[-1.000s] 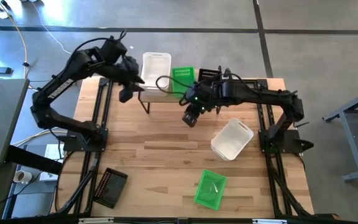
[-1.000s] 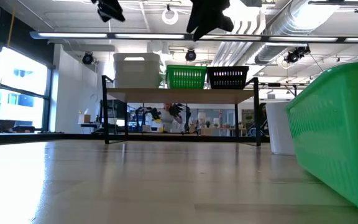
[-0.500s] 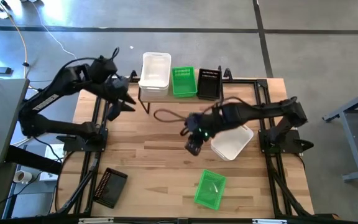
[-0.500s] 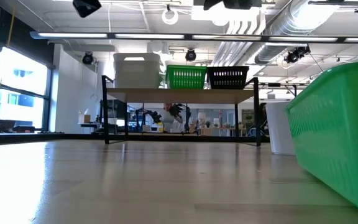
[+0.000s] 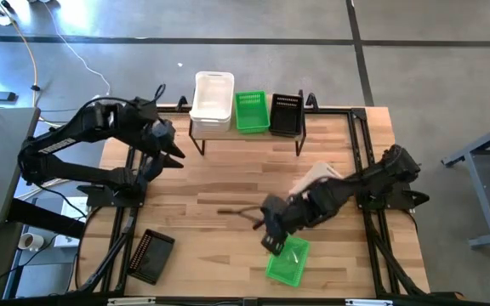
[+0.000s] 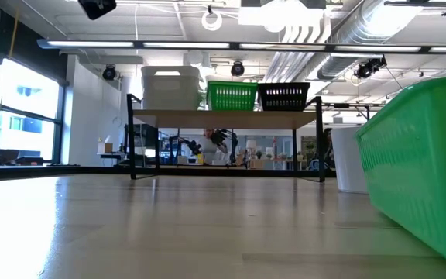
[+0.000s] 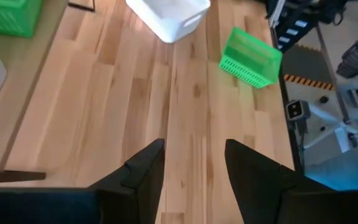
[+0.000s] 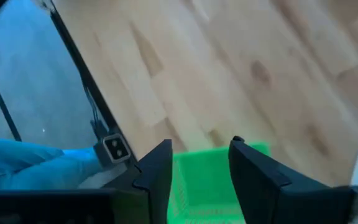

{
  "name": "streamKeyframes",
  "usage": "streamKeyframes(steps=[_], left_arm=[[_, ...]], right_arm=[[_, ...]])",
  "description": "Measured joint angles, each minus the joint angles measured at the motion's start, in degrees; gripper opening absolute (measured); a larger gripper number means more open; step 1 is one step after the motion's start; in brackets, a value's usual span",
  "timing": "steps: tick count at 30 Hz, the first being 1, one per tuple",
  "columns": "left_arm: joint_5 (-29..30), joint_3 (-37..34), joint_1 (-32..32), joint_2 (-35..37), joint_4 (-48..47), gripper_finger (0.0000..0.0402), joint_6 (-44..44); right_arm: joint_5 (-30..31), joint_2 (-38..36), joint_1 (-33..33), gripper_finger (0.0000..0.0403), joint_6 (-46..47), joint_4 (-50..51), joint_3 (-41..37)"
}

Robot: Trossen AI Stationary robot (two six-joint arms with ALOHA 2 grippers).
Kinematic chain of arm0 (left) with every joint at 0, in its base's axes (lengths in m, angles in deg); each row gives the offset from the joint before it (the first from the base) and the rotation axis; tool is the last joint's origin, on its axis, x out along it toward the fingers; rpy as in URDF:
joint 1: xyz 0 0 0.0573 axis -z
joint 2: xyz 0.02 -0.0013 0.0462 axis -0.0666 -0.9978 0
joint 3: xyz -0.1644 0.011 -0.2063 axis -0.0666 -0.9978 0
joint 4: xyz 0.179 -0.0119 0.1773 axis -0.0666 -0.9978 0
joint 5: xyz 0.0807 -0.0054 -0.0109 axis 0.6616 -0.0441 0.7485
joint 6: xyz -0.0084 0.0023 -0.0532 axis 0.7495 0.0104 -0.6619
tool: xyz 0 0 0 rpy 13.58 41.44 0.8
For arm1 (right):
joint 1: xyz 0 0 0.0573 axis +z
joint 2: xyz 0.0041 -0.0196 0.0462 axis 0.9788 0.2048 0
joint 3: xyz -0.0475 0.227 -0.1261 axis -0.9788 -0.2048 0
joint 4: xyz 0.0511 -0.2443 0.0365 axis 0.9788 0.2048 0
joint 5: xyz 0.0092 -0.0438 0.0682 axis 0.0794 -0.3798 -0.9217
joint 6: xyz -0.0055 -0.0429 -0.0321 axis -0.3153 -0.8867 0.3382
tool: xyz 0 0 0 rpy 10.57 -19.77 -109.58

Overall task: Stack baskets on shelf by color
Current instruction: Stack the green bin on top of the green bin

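While right gripper (image 5: 272,244) jaws gape empty over green basket (image 5: 287,260); left gripper (image 5: 170,153) likewise empty, but over bare tabletop.

No readable text, label, brand or number shows anywhere: nothing legible on the baskets, the shelf, the arms or the surface, and the room behind offers no sign that can be made out either.

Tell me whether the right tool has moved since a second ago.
Yes. The right tool went from beside the wooden riser shelf down to the loose green basket.
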Motion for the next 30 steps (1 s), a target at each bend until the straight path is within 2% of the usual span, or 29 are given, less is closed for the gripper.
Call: streamKeyframes(steps=[7, 11, 17, 30], left_arm=[[3.5, -2.48, 4.63, -0.01, 1.26, 0.0158, -1.23], [4.36, -3.22, 5.88, -0.02, 1.94, 0.0158, -2.18], [6.49, -3.22, 7.07, -0.07, 2.05, 0.0158, -4.0], [6.47, -3.22, 7.05, -0.07, 2.08, 0.0158, -4.0]], right_arm=[[-0.61, 3.43, 6.22, 0.0179, 4.1, -0.14, 0.0], [-0.97, 5.75, 9.15, 0.0181, 6.91, -0.63, 0.0], [-2.06, 9.44, 12.67, 0.0181, 4.77, -5.76, 0.01], [-2.34, 17.33, 15.4, 0.0181, 2.67, -11.22, 0.02]])
